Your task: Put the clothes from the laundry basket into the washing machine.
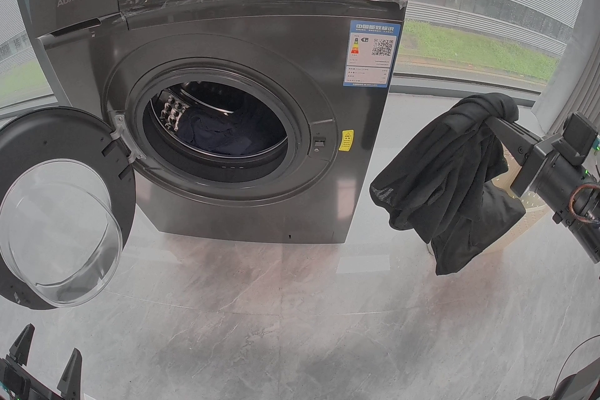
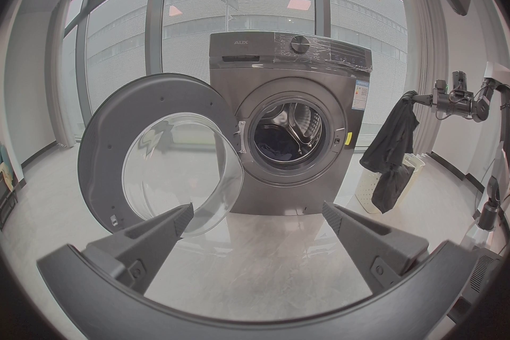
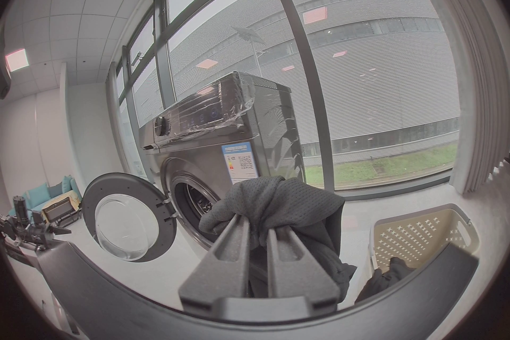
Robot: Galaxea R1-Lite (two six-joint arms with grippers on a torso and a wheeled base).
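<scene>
1. On the robot's right, the right end effector [image 3: 258, 232] has its fingers pressed together, pinching a bunch of the black soft knit garment [image 1: 447, 182] near its top fold. The garment hangs in the air to the right of the grey front-loading washing machine [image 1: 250, 45], over the cream perforated plastic laundry basket [image 3: 425, 235].
2. The cloth drapes in long loose folds below the grip. It looks light, limp and not slippery.
3. Judgement: the single pinch should hold, but the trailing hem may catch on the drum rim. A bunched, central hold suits it best.
4. The round machine door [image 1: 56, 207] stands wide open. Some dark blue clothing [image 1: 231, 132] lies in the drum.
5. Another dark item [image 3: 390, 272] lies in the basket.
6. Low over the grey marbled floor [image 1: 281, 307], the left end effector [image 2: 255, 229] faces the machine with fingers spread, holding nothing.
</scene>
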